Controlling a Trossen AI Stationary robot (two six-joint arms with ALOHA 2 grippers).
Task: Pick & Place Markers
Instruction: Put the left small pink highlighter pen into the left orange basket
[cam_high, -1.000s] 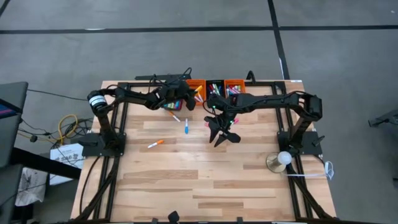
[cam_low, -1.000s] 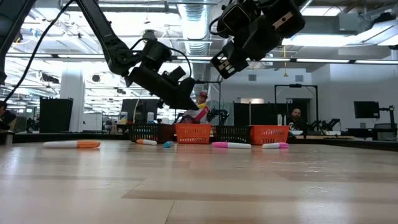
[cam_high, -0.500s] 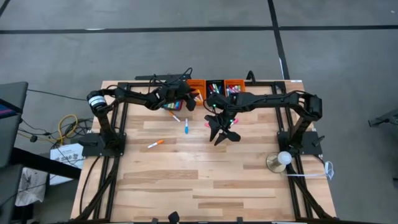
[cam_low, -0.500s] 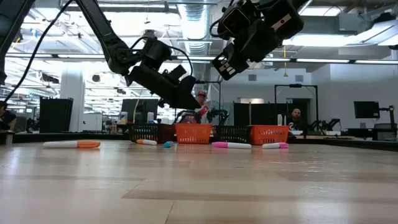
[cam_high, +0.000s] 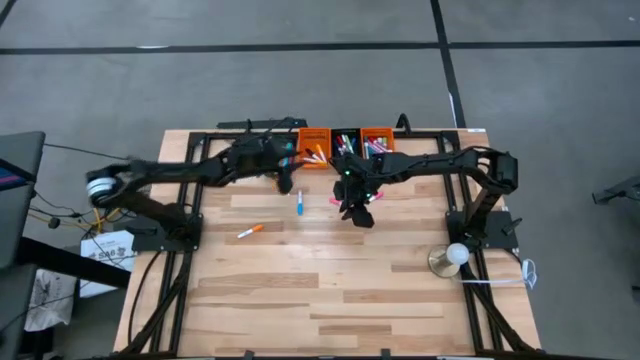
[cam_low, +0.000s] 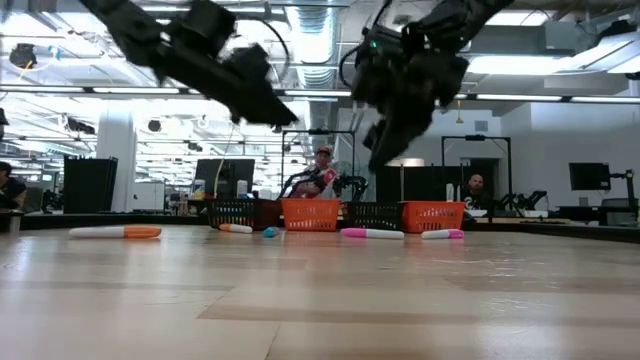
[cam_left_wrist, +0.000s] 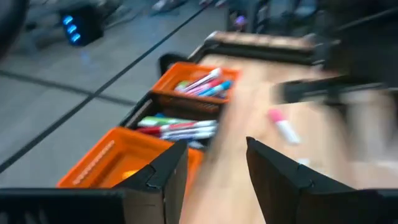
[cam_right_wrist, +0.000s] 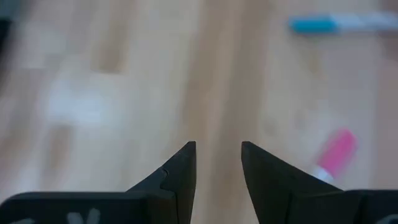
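Note:
Several markers lie loose on the wooden table: an orange one (cam_high: 250, 230), a blue one (cam_high: 299, 205) and a pink one (cam_high: 335, 200). More markers fill three small bins at the far edge: orange (cam_high: 314, 135), black (cam_high: 347, 138) and orange (cam_high: 378, 135). My left gripper (cam_high: 285, 178) hangs open in the air near the left orange bin (cam_left_wrist: 121, 165), with nothing between its fingers (cam_left_wrist: 214, 165). My right gripper (cam_high: 357, 212) points down over the table, open and holding nothing. In its wrist view the pink marker (cam_right_wrist: 336, 152) lies just beside its fingers (cam_right_wrist: 217, 168).
The black arm frames run along the table's left and right sides. A round lamp-like object (cam_high: 452, 257) stands at the right, near the right arm's base. Bare wood stretches toward the near edge. People and desks (cam_low: 475, 190) show in the room behind.
My left gripper has let go of a pink marker over the left orange bin. It has then swung up and away toward the table's left. My right gripper has tipped its fingers downward and sunk toward the table beside the pink marker.

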